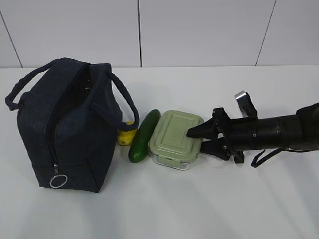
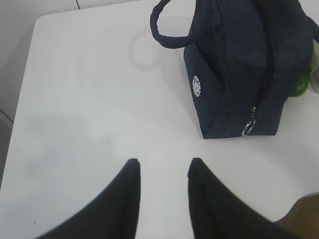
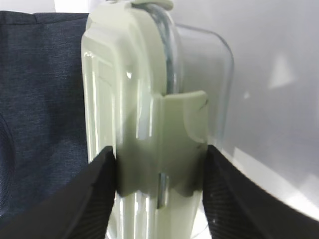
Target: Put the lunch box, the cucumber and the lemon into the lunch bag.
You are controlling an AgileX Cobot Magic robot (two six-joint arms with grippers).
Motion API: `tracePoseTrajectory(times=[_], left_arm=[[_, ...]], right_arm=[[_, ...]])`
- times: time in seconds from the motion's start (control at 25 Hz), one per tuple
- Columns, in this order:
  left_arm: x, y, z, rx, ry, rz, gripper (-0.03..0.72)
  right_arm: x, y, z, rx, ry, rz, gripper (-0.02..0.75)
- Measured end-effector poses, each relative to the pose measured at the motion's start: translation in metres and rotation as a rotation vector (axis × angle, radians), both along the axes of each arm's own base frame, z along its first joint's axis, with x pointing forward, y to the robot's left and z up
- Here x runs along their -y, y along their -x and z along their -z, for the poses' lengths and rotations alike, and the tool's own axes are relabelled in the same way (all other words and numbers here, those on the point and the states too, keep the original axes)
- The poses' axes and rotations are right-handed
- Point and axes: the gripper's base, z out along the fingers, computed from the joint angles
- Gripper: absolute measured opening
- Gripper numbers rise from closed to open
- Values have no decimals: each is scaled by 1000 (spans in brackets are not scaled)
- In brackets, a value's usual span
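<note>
The dark navy lunch bag stands upright at the left, its top gaping and its silver ring pull low on the near end. The yellow lemon lies against the bag, with the dark green cucumber beside it. To the right of those is the lunch box with its sage-green lid. My right gripper is part open around the box's right end, one finger above the lid and one under the base. My left gripper hovers open over bare table, short of the bag.
The white table stretches in front of and behind the row of things. Its left edge and rounded corner show in the left wrist view. A white panelled wall stands behind the table.
</note>
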Motion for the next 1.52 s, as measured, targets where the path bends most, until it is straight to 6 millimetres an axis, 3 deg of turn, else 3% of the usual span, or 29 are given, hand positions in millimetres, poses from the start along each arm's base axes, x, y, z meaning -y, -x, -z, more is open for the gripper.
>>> tracePoseTrajectory(times=[1.52], left_arm=[[0, 0, 0, 0, -1, -1, 236]], right_arm=[[-3, 2, 0, 13, -44, -37, 383]])
